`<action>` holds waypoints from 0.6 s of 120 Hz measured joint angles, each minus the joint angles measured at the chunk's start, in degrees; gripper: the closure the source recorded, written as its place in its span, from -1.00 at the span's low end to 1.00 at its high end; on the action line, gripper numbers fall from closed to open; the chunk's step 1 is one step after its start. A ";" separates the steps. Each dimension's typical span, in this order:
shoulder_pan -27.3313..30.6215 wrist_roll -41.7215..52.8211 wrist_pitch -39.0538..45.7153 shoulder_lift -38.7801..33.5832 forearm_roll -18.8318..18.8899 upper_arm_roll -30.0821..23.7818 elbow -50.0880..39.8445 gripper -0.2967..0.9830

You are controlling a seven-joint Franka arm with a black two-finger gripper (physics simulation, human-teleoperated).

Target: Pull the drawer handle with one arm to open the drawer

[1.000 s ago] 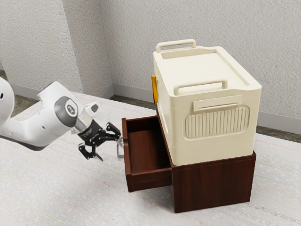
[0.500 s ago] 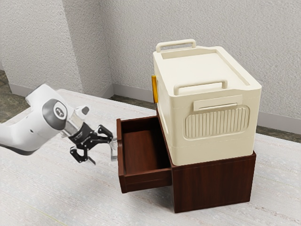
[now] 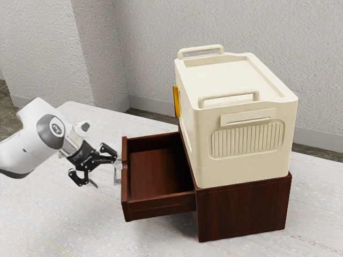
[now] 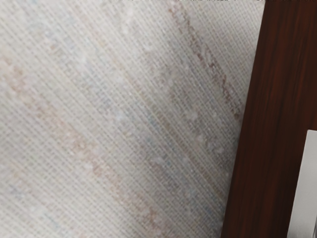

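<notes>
A dark reddish-brown drawer [image 3: 161, 206] stands open at the center of the exterior view, jutting toward the exterior view's left from a matching wooden cabinet [image 3: 244, 210] at lower right. Its plain wooden bottom [image 3: 155, 174] is in sight between the raised walls. On top of the cabinet sits a cream container [image 3: 238, 168] with a recessed top, two bar-shaped grips [image 3: 228, 98] and a ribbed panel [image 3: 246, 140] on its near side; what it holds inside cannot be seen. A golden-yellow strip [image 3: 176, 101] stands upright along its side facing the arm.

At left of the frame, a white robotic arm [image 3: 32, 135] extends a black gripper [image 3: 107, 172] toward the drawer's front, its two fingers spread wide apart. The upper finger is at the metal drawer handle [image 3: 116, 176], though whether it touches is hard to tell; the lower one stands apart from the handle, above the pale, streaked table [image 3: 64, 214]. The handle is on the drawer's outer face, left of center in the frame. The wrist view looks down on the same tabletop beside dark wood, with a light gray metal piece against the wood. Textured gray walls [image 3: 161, 59] rise behind the scene.
</notes>
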 joint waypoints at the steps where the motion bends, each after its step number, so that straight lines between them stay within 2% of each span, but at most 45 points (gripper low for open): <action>1: 0.05 0.00 0.00 -0.03 0.04 -0.01 -0.03 -0.54; 26: 0.57 0.05 0.05 -0.27 0.44 0.01 -0.18 -0.54; 52: 1.55 0.17 -0.20 -3.66 0.77 -0.07 -0.19 -0.54; 61: 1.69 0.21 -0.89 -6.65 5.53 -0.16 0.85 -0.54; 68: 2.19 0.21 -2.87 -8.60 11.79 -0.13 4.03 -0.54; 72: 2.37 0.20 -5.58 -9.17 16.56 -0.14 8.54 -0.54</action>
